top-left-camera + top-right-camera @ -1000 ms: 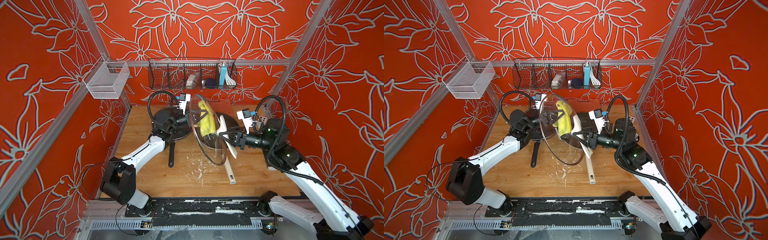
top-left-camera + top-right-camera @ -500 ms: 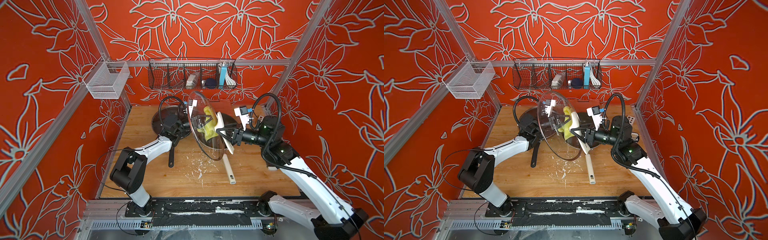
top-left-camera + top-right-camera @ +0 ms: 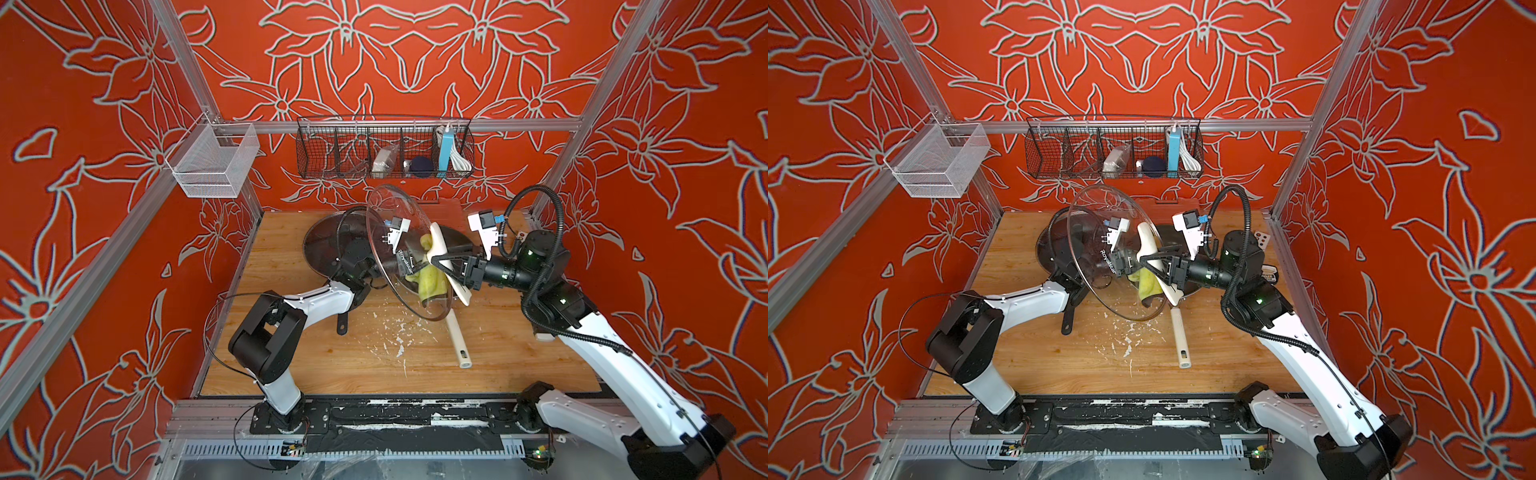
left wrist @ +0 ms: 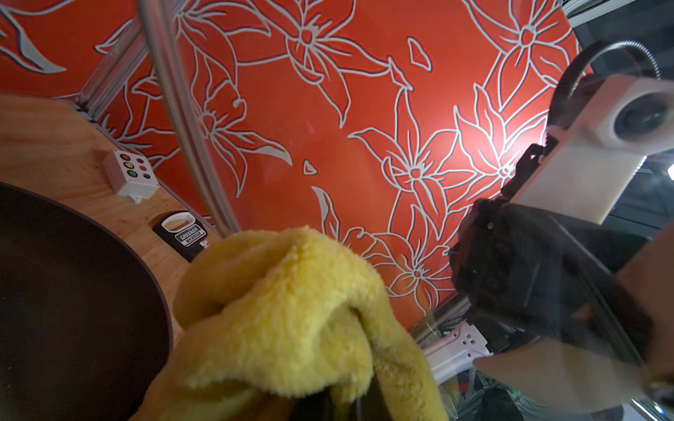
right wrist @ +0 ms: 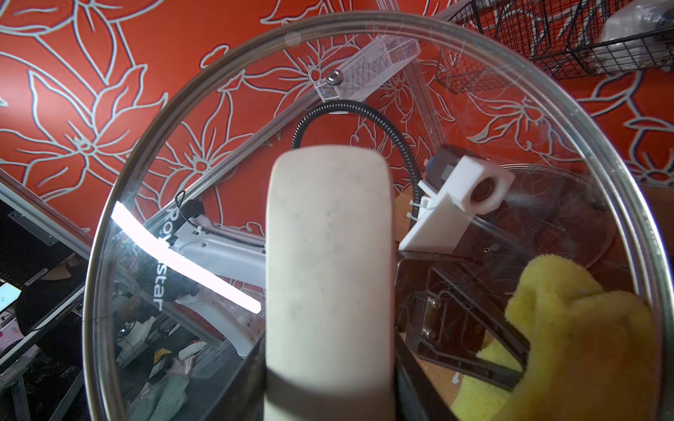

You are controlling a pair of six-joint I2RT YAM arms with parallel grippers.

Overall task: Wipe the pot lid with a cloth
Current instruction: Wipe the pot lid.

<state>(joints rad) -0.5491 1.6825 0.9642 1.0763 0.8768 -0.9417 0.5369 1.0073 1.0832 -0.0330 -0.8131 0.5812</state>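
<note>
Cloth [image 3: 429, 279] slid lower, pinched by left fingers [image 5: 474, 366]; right fingers [image 3: 453, 252] clasp lid [image 3: 388, 216].

Bright, even light w/ glare on lid [image 5: 182, 262].

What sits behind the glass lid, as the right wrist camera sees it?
Through the glass lid show the yellow cloth, bunched in the left gripper, and a dark pan farther back. The lid's cream handle hides the middle; whether cloth touches glass is unclear.

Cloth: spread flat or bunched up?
Bunched: the cloth is a crumpled wad of folds, not spread, beside the glass pot lid.
</note>
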